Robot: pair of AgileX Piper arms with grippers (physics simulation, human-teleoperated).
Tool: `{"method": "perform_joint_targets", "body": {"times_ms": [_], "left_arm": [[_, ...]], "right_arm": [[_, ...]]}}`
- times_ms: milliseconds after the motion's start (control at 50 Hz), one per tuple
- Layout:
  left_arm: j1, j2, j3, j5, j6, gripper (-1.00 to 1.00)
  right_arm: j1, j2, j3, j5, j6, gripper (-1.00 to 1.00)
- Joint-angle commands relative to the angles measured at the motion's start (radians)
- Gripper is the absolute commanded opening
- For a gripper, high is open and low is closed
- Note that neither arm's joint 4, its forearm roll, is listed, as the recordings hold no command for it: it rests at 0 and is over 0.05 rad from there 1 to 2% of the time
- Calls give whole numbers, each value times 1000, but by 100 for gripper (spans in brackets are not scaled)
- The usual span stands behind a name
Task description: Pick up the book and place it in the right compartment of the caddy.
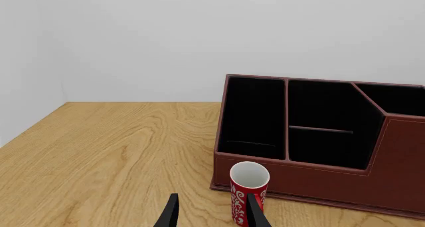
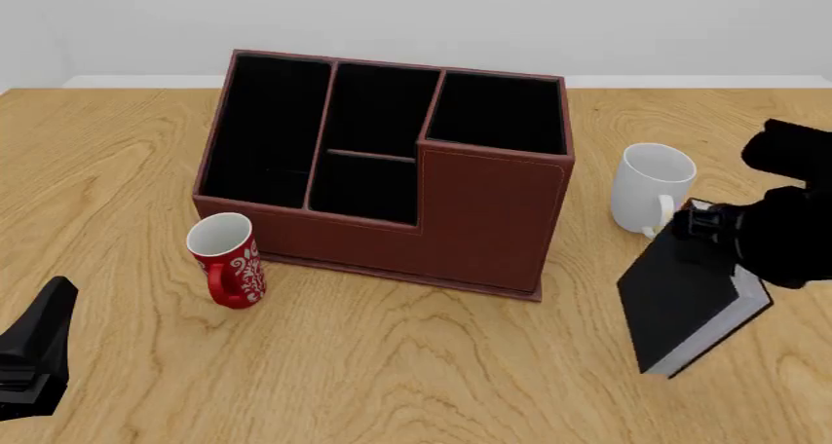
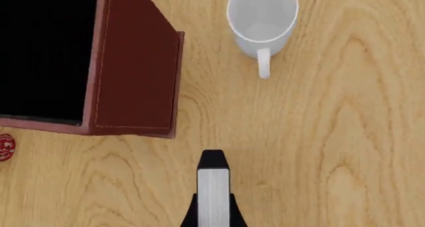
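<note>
The black book (image 2: pixel 683 303) hangs tilted above the table to the right of the caddy (image 2: pixel 488 220), with my right gripper (image 2: pixel 699 228) shut on its upper end. Seen from the right wrist, the book (image 3: pixel 213 184) shows edge-on with its grey page edges, pinched in that gripper (image 3: pixel 212 209). The right compartment (image 2: pixel 494 113) is the tall black-lined section behind the high front wall; it also shows in the right wrist view (image 3: pixel 47 53) and the left wrist view (image 1: pixel 398 100). My left gripper (image 2: pixel 33 356) is low at the near left, open (image 1: pixel 212 217), holding nothing.
A red patterned mug (image 2: pixel 224 259) stands just in front of the caddy's left end, close to the left gripper's fingers (image 1: pixel 256 212). A white mug (image 2: pixel 650 186) stands right of the caddy, beyond the book. Light wooden table (image 2: pixel 390 366) all around.
</note>
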Motion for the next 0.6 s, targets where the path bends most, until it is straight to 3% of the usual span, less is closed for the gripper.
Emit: {"method": "perform_joint_targets", "body": {"times_ms": [20,40,120,180,220,240,320,380,460,520,600], "left_arm": [[0,0,0,0,0,100],[0,0,0,0,0,100],[0,0,0,0,0,100],[0,0,0,0,0,100],[0,0,0,0,0,100],[0,0,0,0,0,100],[0,0,0,0,0,100],[0,0,0,0,0,100],[0,0,0,0,0,100],[0,0,0,0,0,100],[0,0,0,0,0,100]], "right_arm": [[136,23,-165,92,-24,-100],[165,23,-165,98,-5,-100],[171,41,-230,141,-46,-100],[195,84,-342,204,-123,-100],[191,93,-354,214,-127,-100],[203,114,-390,236,-160,-100],[190,142,-461,266,-205,-100],[208,191,-589,332,-262,-100],[213,213,-640,369,-279,-100],[196,252,-731,421,-348,-100],[193,281,-803,459,-366,-100]]}}
